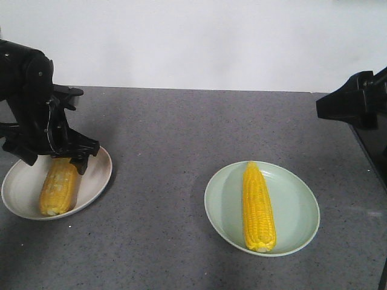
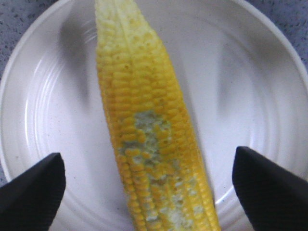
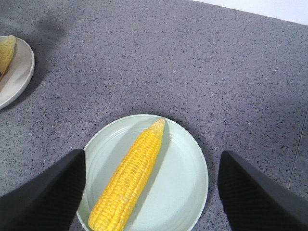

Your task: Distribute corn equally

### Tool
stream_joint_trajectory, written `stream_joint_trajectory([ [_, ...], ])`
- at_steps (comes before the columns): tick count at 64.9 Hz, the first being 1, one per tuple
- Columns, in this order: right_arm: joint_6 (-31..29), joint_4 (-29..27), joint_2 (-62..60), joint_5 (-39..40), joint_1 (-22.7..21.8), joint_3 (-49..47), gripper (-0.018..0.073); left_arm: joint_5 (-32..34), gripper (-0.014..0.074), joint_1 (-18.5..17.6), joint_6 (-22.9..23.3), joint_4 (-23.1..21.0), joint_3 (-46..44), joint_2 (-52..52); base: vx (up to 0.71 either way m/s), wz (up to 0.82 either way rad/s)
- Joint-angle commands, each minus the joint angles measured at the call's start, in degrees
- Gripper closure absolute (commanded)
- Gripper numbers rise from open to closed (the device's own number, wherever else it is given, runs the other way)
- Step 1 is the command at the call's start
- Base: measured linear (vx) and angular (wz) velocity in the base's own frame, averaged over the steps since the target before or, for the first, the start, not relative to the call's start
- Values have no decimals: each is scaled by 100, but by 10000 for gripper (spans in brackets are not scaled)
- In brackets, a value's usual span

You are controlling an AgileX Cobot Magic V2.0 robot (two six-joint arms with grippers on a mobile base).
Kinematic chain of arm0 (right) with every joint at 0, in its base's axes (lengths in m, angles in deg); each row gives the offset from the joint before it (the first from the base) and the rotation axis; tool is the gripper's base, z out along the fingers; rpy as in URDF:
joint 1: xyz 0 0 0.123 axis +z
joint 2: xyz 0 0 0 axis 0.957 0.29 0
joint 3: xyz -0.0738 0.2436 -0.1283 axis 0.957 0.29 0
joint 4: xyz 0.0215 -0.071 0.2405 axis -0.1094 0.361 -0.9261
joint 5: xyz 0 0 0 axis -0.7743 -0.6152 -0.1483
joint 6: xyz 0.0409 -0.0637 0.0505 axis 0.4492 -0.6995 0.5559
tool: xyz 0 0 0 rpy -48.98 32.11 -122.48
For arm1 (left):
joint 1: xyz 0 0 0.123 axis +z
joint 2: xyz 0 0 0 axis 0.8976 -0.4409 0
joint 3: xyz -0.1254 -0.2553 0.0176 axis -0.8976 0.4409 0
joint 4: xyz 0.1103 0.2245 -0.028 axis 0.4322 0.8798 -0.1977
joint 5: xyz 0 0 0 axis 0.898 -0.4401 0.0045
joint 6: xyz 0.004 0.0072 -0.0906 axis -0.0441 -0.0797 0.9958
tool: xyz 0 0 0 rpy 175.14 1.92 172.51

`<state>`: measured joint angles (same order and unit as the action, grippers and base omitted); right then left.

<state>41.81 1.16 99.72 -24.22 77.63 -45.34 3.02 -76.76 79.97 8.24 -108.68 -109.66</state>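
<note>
A speckled dark grey countertop, matte and stone-like, runs back to a plain white wall. Two shallow round plates sit well apart on it, each bearing one cob of corn.

On the left, a cream plate with faint concentric ridges holds a cob lying lengthwise, its kernels bright yellow with a dull, greyish patch partway along, seen in the left wrist view. The black left gripper hangs directly above the far end of this cob, its jaws spread wide to either side of it; the dark, finely textured fingertips stand clear of the kernels.

Toward the right, a pale green plate, smooth and glossy, carries the second cob, evenly yellow, tapering to a paler tip that points toward the wall. The right gripper is held up to the right of this plate, tilted toward it, jaws wide apart, the cob showing between its fingers untouched. In the front view its black housing juts in at the right edge of the counter.
</note>
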Motion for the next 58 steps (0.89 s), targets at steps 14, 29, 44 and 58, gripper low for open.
stream_joint_trajectory([
  [14,2,-94,-103,308,-25,-179,14,818,-32,3,198,23,-144,1025,0,0],
  [29,62,58,-111,322,-25,-174,14,1283,10,-14,198,23,-144,1971,0,0],
  [44,247,433,-379,758,-25,204,14,1815,11,-14,180,23,151,3035,0,0],
  [58,262,531,-1057,1767,-25,1255,14,2869,11,-14,180,29,1575,4228,0,0],
])
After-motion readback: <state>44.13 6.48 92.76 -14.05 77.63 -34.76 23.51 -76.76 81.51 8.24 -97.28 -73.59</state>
